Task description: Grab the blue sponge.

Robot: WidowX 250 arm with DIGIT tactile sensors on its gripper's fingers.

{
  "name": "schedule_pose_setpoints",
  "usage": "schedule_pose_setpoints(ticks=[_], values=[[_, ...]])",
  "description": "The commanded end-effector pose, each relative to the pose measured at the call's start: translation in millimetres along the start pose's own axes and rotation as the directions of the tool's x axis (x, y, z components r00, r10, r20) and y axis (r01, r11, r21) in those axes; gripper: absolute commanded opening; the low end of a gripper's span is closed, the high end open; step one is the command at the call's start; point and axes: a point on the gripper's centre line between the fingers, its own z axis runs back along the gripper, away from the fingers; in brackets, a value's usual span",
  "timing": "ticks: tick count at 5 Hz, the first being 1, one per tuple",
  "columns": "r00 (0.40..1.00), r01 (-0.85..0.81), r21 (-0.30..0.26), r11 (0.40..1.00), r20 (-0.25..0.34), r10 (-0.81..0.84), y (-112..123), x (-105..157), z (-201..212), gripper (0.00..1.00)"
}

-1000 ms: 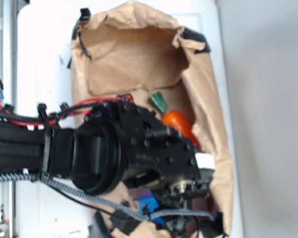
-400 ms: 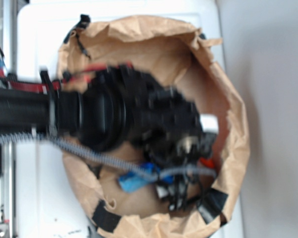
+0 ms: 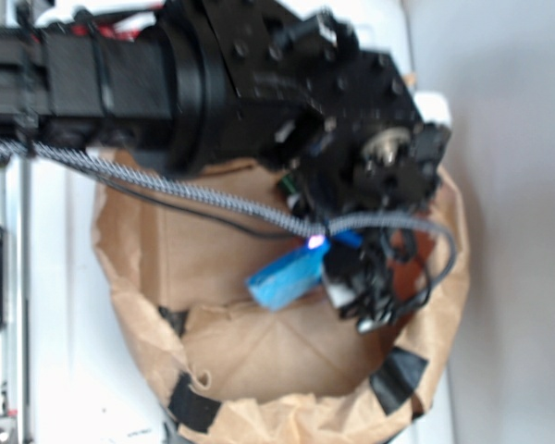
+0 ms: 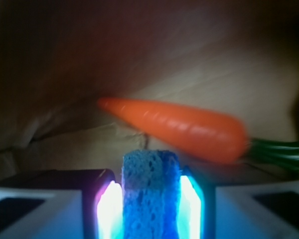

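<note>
Wrist view shows the small porous blue sponge (image 4: 150,191) pinched upright between the jaws of the black gripper (image 4: 150,209), which are closed narrowly on its two flat faces. It looks light, soft and compressible, so gripping across its thin middle suits it. Beyond lies an orange toy carrot (image 4: 182,127) on the crumpled brown paper bag (image 3: 259,342), whose raised walls crowd the arm.

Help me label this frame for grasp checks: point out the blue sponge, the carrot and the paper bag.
blue sponge (image 4: 150,194): wrist view, porous face between the gripper's fingers.
carrot (image 4: 189,129): wrist view, middle of the orange body.
paper bag (image 3: 259,412): exterior view, crumpled near rim.
</note>
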Motion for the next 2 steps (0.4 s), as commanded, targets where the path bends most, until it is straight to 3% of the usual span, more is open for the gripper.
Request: schedule_pose_setpoints(ticks=[1,2], values=[[0.97,-0.077,0.248,0.966,0.242,0.015,47.5,4.0,106.2,0.0],[0.958,-0.072,0.301,0.951,0.287,-0.019,48.9,2.3,114.7,0.0]])
